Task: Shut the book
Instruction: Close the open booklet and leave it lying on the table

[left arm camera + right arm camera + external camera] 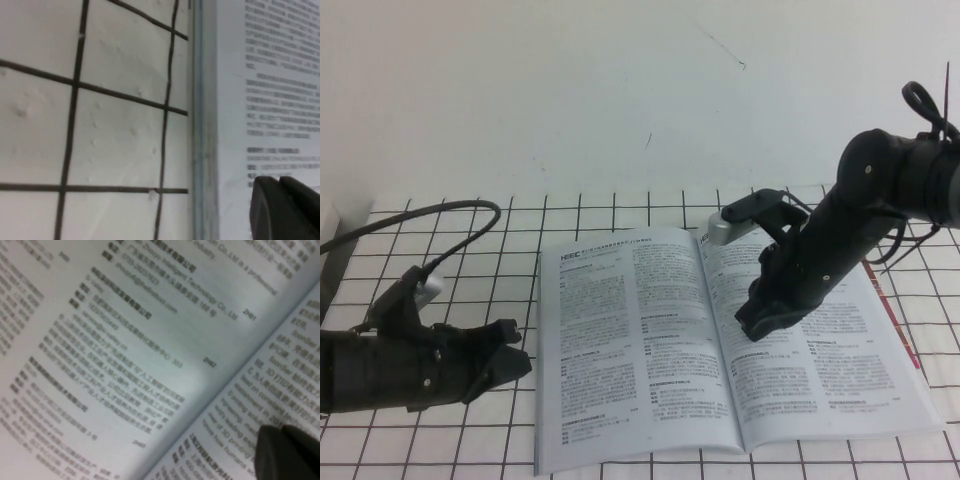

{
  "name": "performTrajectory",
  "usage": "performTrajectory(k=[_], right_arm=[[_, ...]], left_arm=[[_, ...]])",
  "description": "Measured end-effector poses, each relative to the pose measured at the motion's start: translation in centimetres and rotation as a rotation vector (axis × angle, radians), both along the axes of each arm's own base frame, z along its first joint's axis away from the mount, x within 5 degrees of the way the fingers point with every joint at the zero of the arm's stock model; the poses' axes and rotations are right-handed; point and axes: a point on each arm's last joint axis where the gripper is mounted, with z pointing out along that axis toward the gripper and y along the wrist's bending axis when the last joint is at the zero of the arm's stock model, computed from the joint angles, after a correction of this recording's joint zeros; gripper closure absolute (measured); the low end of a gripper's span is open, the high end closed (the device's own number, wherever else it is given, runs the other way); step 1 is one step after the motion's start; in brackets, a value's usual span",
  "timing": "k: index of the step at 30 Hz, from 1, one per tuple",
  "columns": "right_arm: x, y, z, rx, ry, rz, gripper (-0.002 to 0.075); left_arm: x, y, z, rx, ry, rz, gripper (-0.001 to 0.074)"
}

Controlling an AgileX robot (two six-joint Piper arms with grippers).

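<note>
An open book (640,340) lies flat on the gridded table, both pages of dense print facing up. My right gripper (757,325) rests tip-down on the right page, just beside the spine, fingers shut with nothing between them. In the right wrist view its dark tips (281,432) sit on the print next to the fold of the book (125,340). My left gripper (520,355) lies low on the table at the book's left edge, shut and empty. In the left wrist view its tips (277,182) hover over the left page (270,75), close to the page edge.
The table (620,205) is white with a black grid. A red cover strip (895,310) shows along the book's right side. A black cable (440,212) loops behind the left arm. A pale object (328,240) stands at the far left edge.
</note>
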Motion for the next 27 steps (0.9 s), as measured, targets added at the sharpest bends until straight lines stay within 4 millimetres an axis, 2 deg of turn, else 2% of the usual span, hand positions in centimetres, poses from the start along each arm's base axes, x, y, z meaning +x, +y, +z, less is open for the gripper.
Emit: performTrajectory(k=[8,14,19,27], right_arm=[[0.3,-0.3,-1.8,-0.057,0.021,-0.004,0.0729],[0.4,-0.3,-1.8,-0.057,0.020,-0.005,0.0729],[0.4,-0.3,-1.8,-0.059,0.020,-0.003,0.0729],[0.4,-0.3,-2.0,-0.069,0.020,0.002,0.0729]], left_arm=[[0.5,0.5,-3.3,0.087,0.049,-0.005,0.0738],[1.3,-0.4,-3.7,0.052,0.030,-0.066,0.0738],[2.1,-2.5,-3.9,0.046,0.019,-0.123,0.0738],[3.2,-5.0,-3.0,0.061,-0.035,-0.195,0.0738]])
